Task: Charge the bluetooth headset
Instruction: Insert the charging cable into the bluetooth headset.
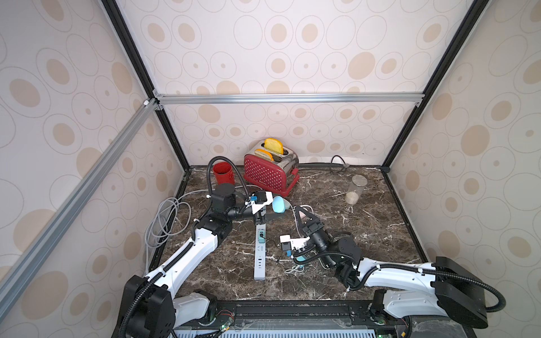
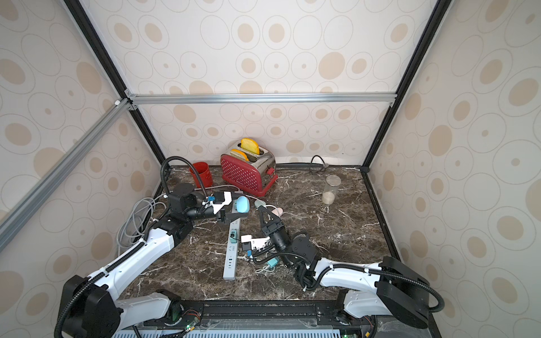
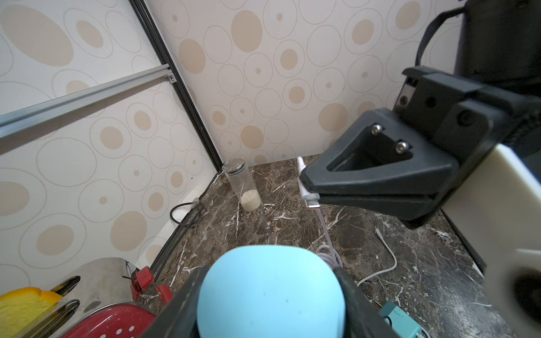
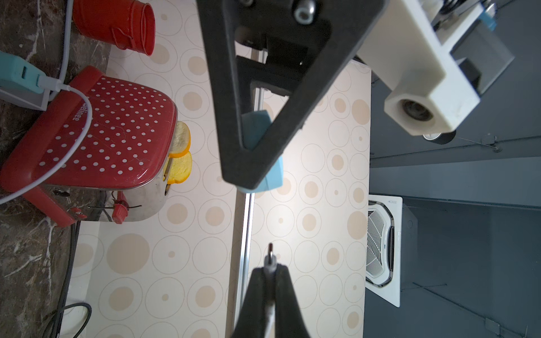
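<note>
Two Grippers Loaded, Plug Not Yet In

Both my grippers are full. My left gripper (image 3: pixel 269 313) is clamped across the pale blue headset case (image 3: pixel 268 281), one finger on each side. It holds the case clear of the marble table (image 1: pixel 336 234), near the far end of the power strip (image 1: pixel 259 257). My right gripper (image 3: pixel 309 193) is pinched tight on the white charging plug (image 3: pixel 311 202), whose metal tip pokes out past my fingertips. Its cable (image 3: pixel 325 231) trails down to the table. In both top views my two grippers sit near each other but apart, with the plug short of the case.

I judge this to be the mating step: bring the plug to the case's charging port. No view shows me that port, so I cannot tell which face carries it. The next move calls for turning case or plug until tip and port share one line. Then comes a slow, straight push, with my left side braced against it. The plug is small, so I expect it could pivot in my grip if I come in skewed. The cable's other end seems to run to the teal adapter (image 4: pixel 17 73) on the strip, though I cannot trace it fully.
</note>
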